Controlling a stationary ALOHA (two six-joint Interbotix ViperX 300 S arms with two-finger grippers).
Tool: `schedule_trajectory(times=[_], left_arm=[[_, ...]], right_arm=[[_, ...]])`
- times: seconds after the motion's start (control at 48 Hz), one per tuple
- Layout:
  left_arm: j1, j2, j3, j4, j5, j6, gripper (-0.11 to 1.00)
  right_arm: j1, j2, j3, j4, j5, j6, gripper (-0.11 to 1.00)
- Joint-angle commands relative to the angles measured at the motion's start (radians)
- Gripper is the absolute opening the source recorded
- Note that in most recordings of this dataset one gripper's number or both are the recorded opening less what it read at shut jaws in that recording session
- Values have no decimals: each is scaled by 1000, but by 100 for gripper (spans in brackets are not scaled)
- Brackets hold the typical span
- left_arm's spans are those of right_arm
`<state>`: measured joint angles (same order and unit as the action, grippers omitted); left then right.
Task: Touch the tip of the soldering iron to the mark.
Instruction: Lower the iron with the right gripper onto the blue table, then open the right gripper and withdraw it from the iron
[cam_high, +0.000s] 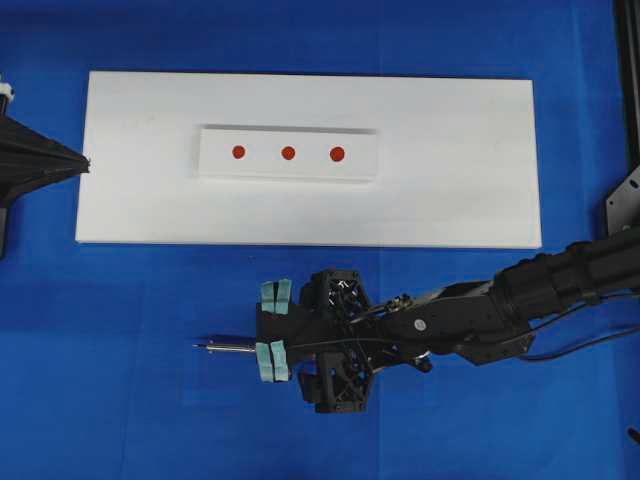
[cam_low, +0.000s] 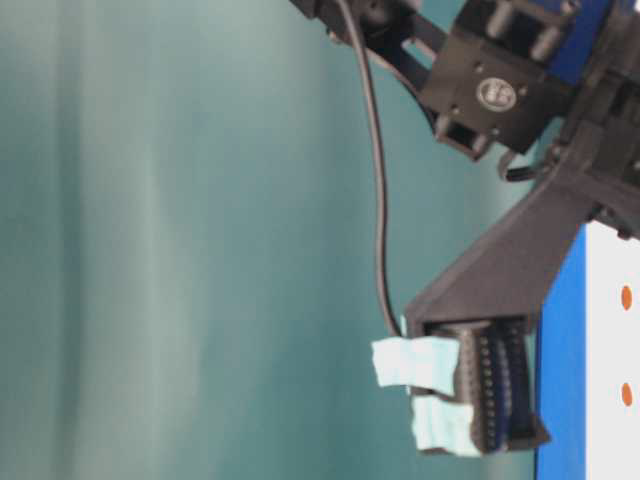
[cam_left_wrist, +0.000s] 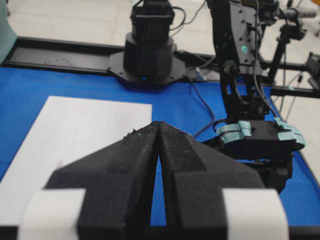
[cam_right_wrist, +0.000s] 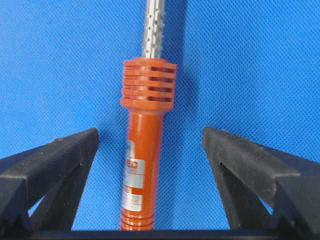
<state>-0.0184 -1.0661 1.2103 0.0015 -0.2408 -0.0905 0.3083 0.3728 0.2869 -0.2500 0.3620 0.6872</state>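
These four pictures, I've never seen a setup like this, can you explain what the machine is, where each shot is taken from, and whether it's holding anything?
It is a two-armed robot at a blue table. One picture looks down from overhead, one from table level, and one comes from a camera on each wrist. A white board carries a raised strip with three red marks. The soldering iron lies on the table between the wide-open jaws of the right gripper, ungripped. The left gripper, shut and empty, sits at the board's left edge.

The matte black, segmented right arm (cam_high: 520, 295) trails thin black cables. Its black printed gripper (cam_high: 272, 330) has pale teal tape on its housing.
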Motion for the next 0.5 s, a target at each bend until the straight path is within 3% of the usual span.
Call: schedule_trajectory(times=[0.0, 0.167, 0.479], left_arm=[[-2, 5, -15, 0, -6, 0, 0], [-2, 5, -15, 2, -6, 0, 0], [-2, 5, -15, 0, -6, 0, 0]], right_arm=[[-6, -21, -18, -3, 3, 2, 90], [-6, -74, -21, -3, 54, 0, 90], [5, -268, -38, -20, 255, -12, 90]])
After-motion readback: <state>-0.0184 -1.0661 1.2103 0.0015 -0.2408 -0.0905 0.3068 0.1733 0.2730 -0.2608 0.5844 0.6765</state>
